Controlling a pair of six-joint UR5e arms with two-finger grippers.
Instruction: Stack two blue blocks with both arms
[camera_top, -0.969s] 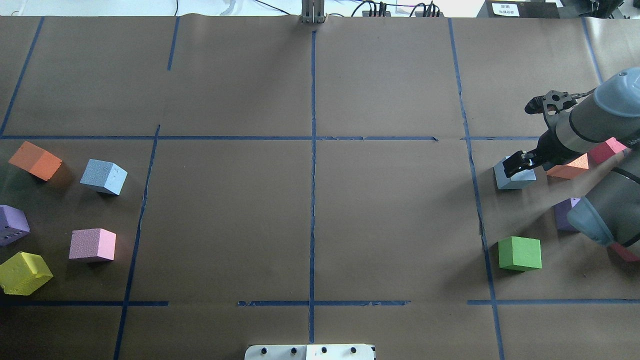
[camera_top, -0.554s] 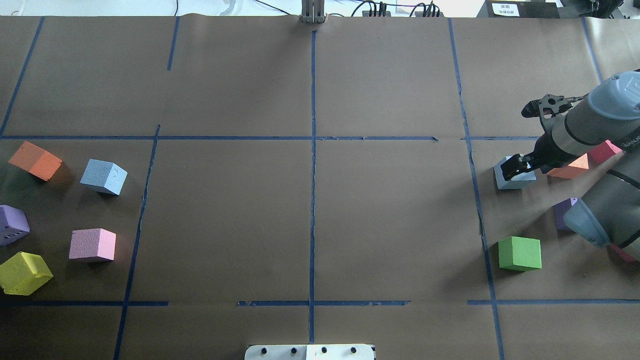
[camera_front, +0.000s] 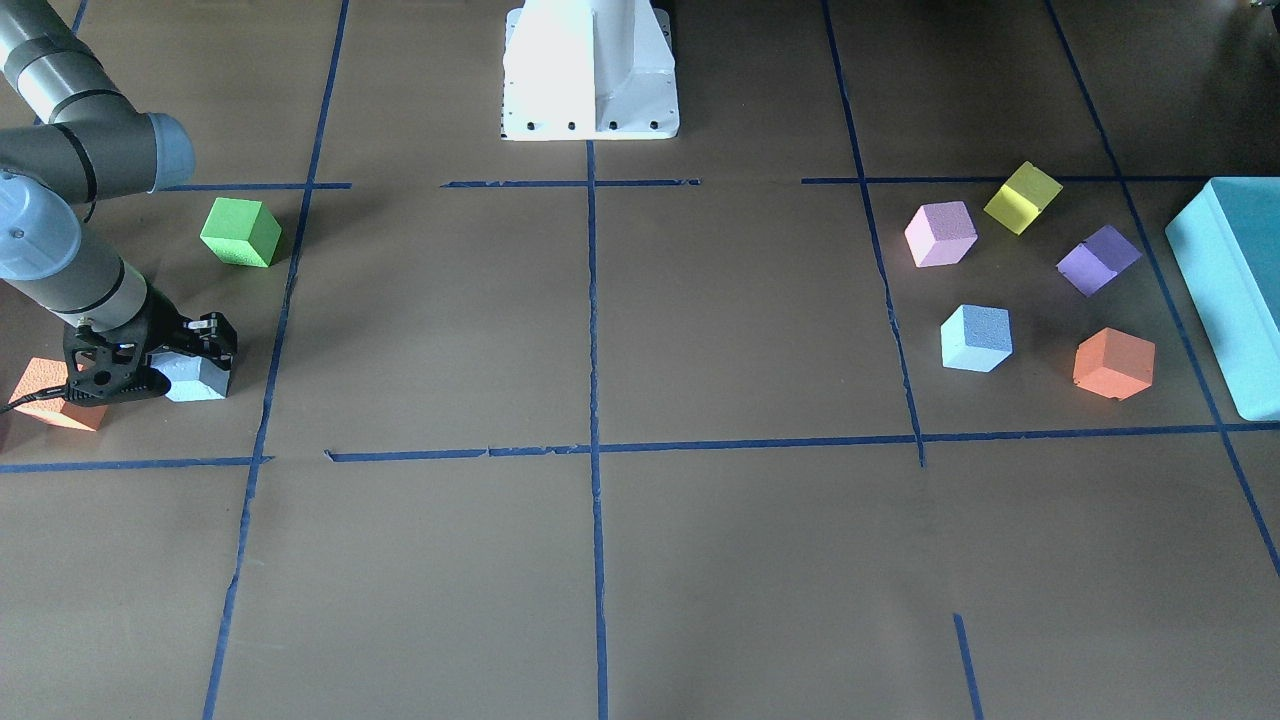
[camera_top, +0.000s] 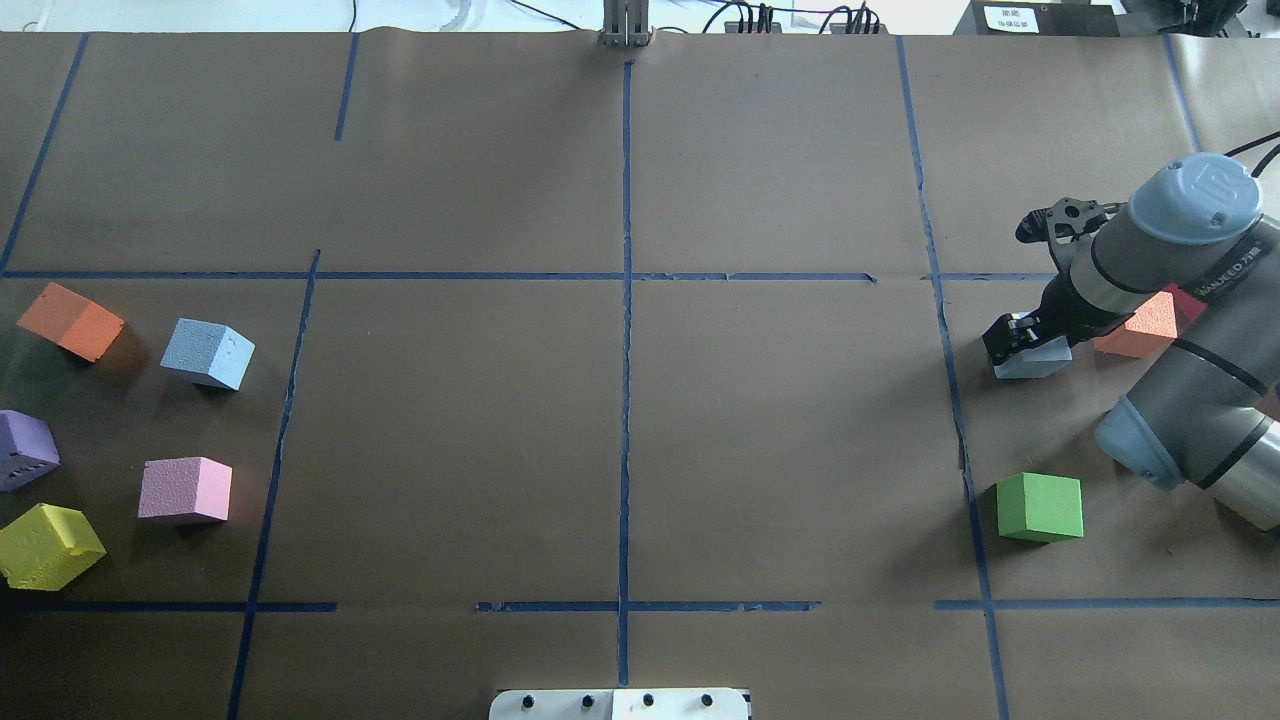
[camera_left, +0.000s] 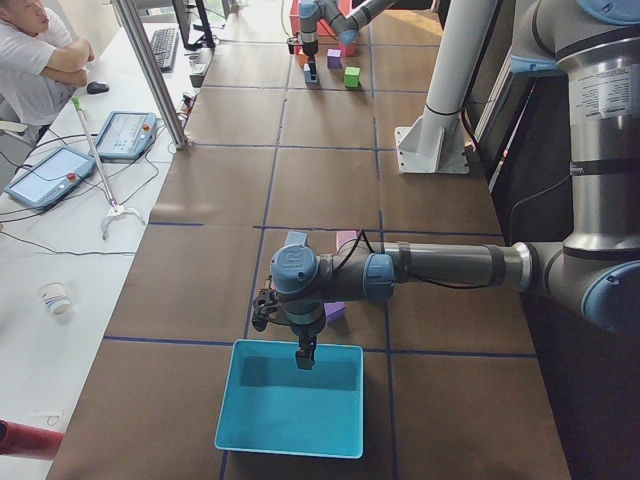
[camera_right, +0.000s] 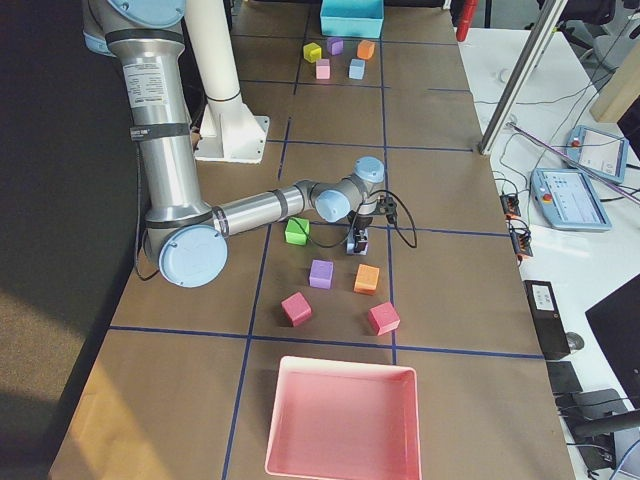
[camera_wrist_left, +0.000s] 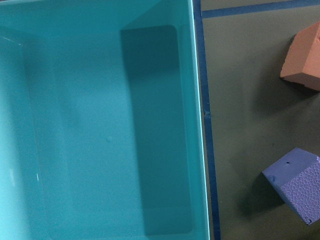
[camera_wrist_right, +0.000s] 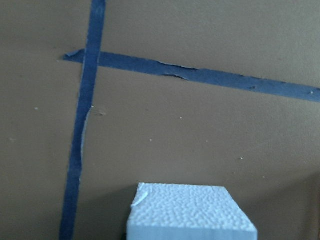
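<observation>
Two blue blocks, well apart. Near block (camera_top: 1035, 362) on table between jaws of right gripper (camera_top: 1012, 338); clenched or merely astride, cannot tell. Far block (camera_top: 207, 352) across table, well clear of jaws. Left gripper (camera_left: 305, 358) above teal box (camera_left: 280, 415), jaws unreadable. Step: first grasp. Next: firm clamp, straight lift.

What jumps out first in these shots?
The right pincer sits over a pale blue block on the robot's right, beside an orange cube. The second blue block lies far off on its left, where the left arm hangs above a teal box.
</observation>
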